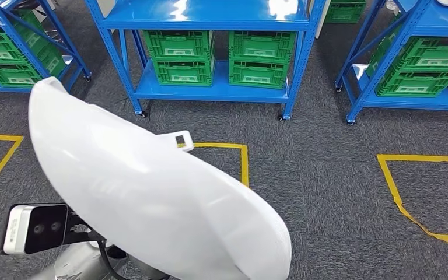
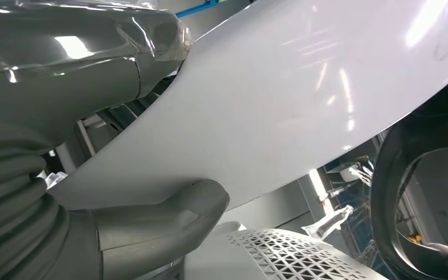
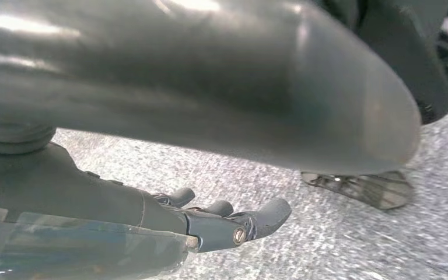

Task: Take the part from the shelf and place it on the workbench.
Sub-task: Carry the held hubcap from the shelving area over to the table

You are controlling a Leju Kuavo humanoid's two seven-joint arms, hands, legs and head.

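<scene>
Nearest my head camera: large glossy white curved plastic panel [image 1: 146, 192], the part, carried low across the left half of the view, well clear of the shelves. Left hand [image 2: 93, 146] grips it; in the left wrist view the thick grey thumb [image 2: 163, 219] presses one face of the panel edge and the grey upper part of the hand [image 2: 81, 52] bears on the other. Right hand [image 3: 210, 224] holds nothing, dark fingers [image 3: 262, 216] apart and lightly curled, hanging over grey carpet [image 1: 326, 175].

Risks, my judgement: one-handed edge grip on a slick, broad shell; it could pivot or slip if I turn sharply. The panel also blocks much of my view of the floor ahead, so I may misjudge footing.

Surroundings, left to right: blue steel shelf [image 1: 64, 52] with green plastic crates [image 1: 11, 58]; yellow floor tape square [image 1: 244, 163]; middle blue shelf unit [image 1: 210, 14] with crates; another taped outline; third shelf at right. No table seen yet.
</scene>
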